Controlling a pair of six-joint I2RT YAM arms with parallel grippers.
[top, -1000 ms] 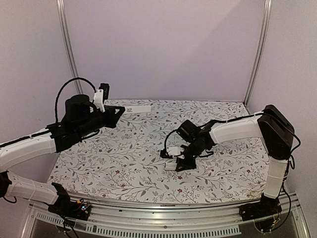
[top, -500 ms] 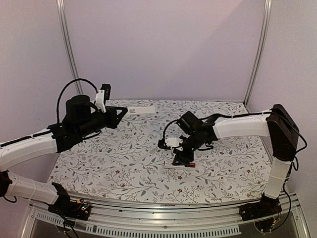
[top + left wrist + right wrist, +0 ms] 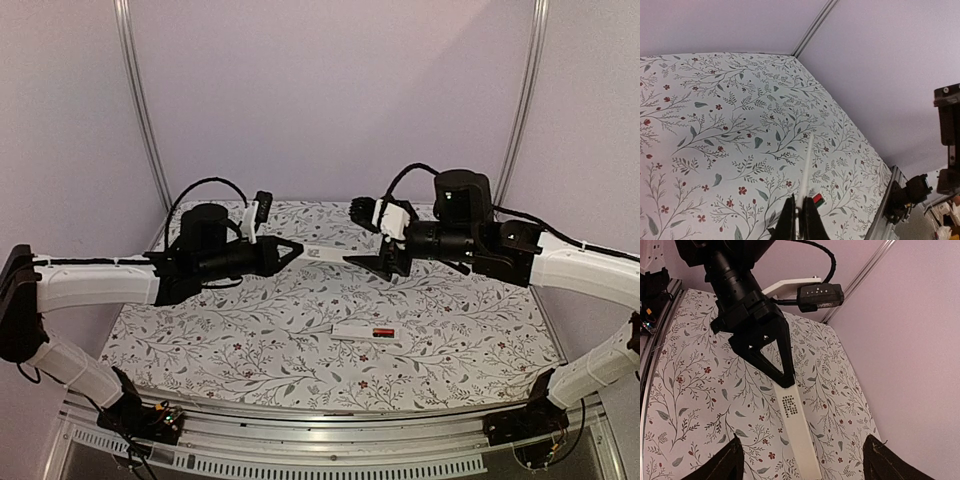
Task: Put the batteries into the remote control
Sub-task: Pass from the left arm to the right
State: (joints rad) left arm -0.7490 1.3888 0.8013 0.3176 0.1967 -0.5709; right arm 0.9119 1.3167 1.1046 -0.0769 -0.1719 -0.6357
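Floral table [image 3: 200, 330]: your left gripper [image 3: 296, 249] pinches cover strip [image 3: 322, 254], right gripper [image 3: 801, 447] wide open. A misjudged handover could drop it.

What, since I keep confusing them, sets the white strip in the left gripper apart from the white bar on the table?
The strip is pinched aloft by the left gripper; the remote control lies flat, untouched. The strip bears a dotted patch; the remote shows a red battery. Both are white and long.
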